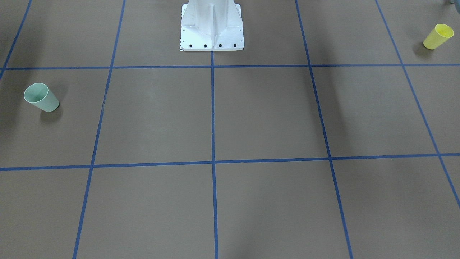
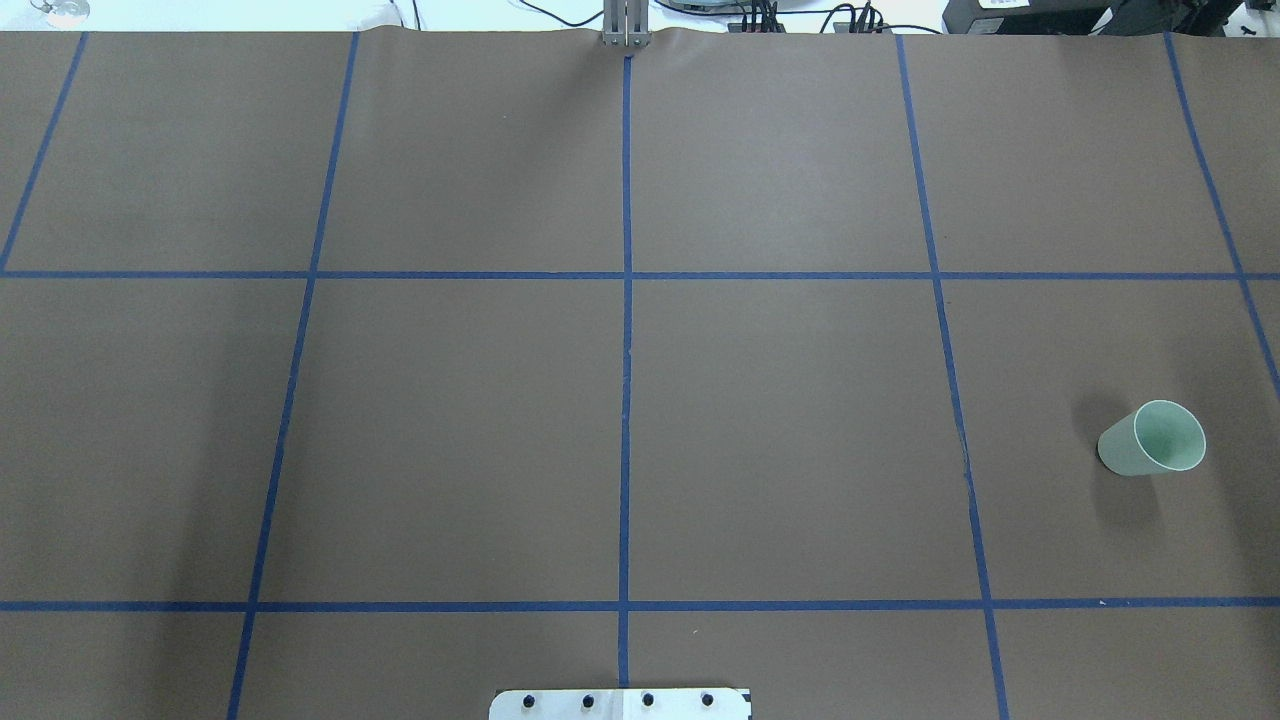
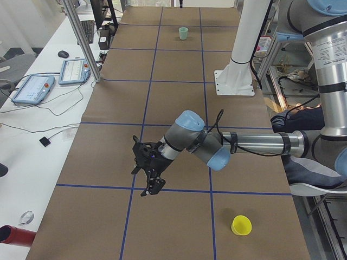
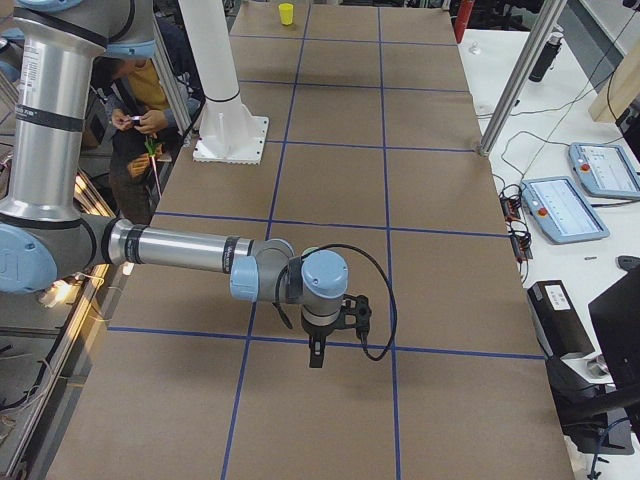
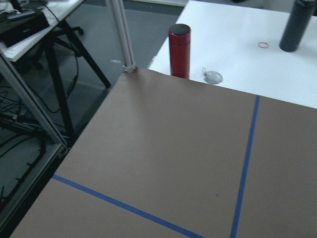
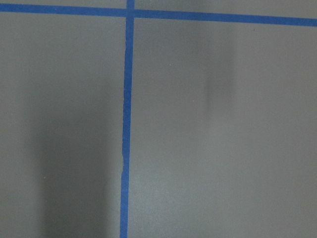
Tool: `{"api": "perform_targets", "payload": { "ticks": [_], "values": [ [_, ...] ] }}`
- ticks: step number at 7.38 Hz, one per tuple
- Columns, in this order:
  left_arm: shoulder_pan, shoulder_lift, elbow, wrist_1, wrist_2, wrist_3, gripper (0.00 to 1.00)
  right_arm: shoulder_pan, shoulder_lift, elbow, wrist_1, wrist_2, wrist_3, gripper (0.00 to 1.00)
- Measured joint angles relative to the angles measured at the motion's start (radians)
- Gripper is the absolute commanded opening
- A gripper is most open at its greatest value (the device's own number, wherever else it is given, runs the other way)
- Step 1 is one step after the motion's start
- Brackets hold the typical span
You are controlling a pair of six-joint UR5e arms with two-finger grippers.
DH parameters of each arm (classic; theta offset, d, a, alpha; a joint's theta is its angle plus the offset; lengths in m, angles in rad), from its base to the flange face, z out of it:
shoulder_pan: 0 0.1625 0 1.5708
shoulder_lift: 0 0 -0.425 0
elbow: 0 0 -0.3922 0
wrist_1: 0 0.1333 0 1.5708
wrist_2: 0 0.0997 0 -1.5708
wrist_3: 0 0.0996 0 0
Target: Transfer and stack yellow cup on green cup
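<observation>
The yellow cup (image 1: 437,36) stands upright, rim up, near the table end on my left side; it also shows as the yellow cup (image 3: 241,225) and, far off, the yellow cup (image 4: 286,13). At the opposite end stands the green cup (image 1: 41,97), seen again as the green cup (image 2: 1152,438) and the green cup (image 3: 183,33). My left gripper (image 3: 153,189) hangs above the table, apart from the yellow cup. My right gripper (image 4: 315,360) hangs over the other end. Both show only in side views, and both are open.
The white robot pedestal (image 1: 212,25) stands at the table's robot-side edge. A red bottle (image 5: 179,49) and a dark bottle (image 5: 297,25) stand on the white bench beyond the left end. Metal posts (image 3: 81,38) and control tablets (image 3: 32,86) line the far side. A seated person (image 4: 140,120) is behind the robot.
</observation>
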State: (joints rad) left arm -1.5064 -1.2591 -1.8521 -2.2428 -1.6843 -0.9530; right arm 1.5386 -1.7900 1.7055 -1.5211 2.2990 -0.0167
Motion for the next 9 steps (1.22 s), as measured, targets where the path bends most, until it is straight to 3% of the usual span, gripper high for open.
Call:
{"api": "perform_targets", "payload": {
  "ticks": [4,7,9],
  "values": [
    [0.094,0.166,-0.026,0.053,0.334,-0.336,1.0,0.0,-0.007,-0.008,0.0,-0.002,-0.001,1.0],
    [0.186,0.186,-0.028,0.392,0.513,-0.599,1.0,0.0,-0.009,-0.01,0.001,-0.001,-0.001,1.0],
    [0.235,0.171,-0.033,0.696,0.549,-0.808,1.0,0.0,-0.009,-0.011,0.0,-0.002,0.0,1.0]
  ]
}}
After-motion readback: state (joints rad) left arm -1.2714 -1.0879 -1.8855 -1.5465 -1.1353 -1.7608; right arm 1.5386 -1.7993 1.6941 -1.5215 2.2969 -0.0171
